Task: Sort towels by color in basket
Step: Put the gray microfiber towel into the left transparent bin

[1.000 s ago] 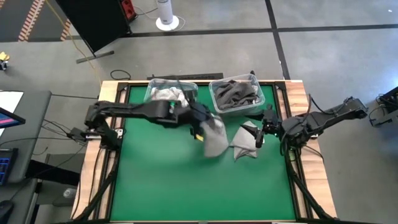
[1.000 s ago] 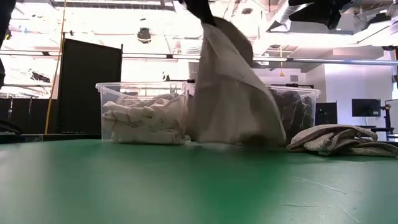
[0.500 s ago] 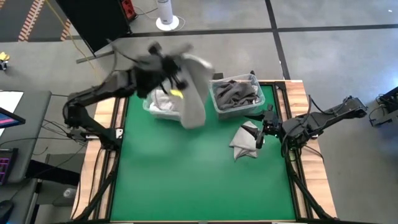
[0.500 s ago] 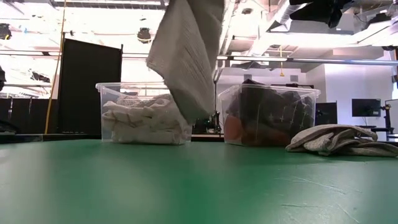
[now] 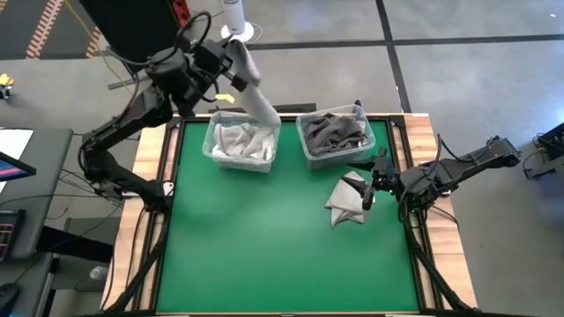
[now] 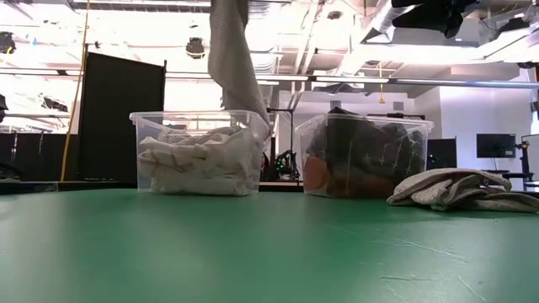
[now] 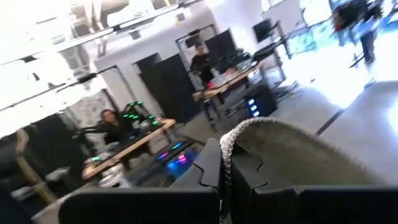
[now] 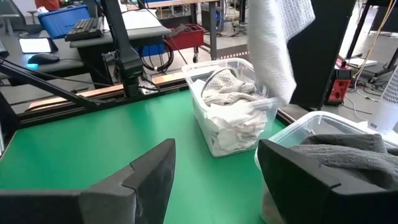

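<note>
Holding a light towel [image 5: 251,92] high at the upper left of the frame, my left pincer [image 5: 227,69] stays clenched on it so its tail drops into the pale bin [image 5: 241,143]. Right pincer [image 5: 374,180] waits released beside the towel pile [image 5: 346,202] on the tabletop [image 5: 264,246].

Light grey towel [image 5: 251,92]: hangs lengthwise at upper centre-left of the high view, lower end dipping into the pale heap. White towels [image 5: 240,143]: crumpled heap, upper centre. Dark grey towels [image 5: 333,132]: rumpled pile, just right. Another light grey towel [image 5: 346,202]: folded, centre-right.
</note>
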### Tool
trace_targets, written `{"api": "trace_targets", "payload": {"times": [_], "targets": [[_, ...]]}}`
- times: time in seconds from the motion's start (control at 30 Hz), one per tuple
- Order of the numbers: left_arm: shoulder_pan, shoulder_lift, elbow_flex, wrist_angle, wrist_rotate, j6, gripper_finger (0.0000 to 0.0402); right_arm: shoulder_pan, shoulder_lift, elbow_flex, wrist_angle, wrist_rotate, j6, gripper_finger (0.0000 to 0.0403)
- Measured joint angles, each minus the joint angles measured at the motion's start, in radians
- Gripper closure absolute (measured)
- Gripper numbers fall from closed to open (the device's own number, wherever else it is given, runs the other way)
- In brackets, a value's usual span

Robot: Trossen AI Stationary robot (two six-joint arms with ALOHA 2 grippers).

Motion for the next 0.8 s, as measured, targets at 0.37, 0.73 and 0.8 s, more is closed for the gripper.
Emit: {"api": "trace_targets", "payload": {"times": [0.37, 0.73, 0.8], "targets": [[-0.011, -0.024, 0.000, 0.116, -0.102, 0.133, 0.0401, 0.000, 0.001, 0.000, -0.003, 0.000, 0.001, 0.0131], [-0.018, -0.055, 0.000, 0.116, -0.116, 0.127, 0.0401, 0.000, 0.009, 0.000, -0.003, 0.000, 0.005, 0.0131], [-0.017, -0.053, 0.000, 0.042, -0.115, 0.083, 0.0401, 0.000, 0.011, 0.000, 0.002, 0.000, 0.005, 0.0131]]}}
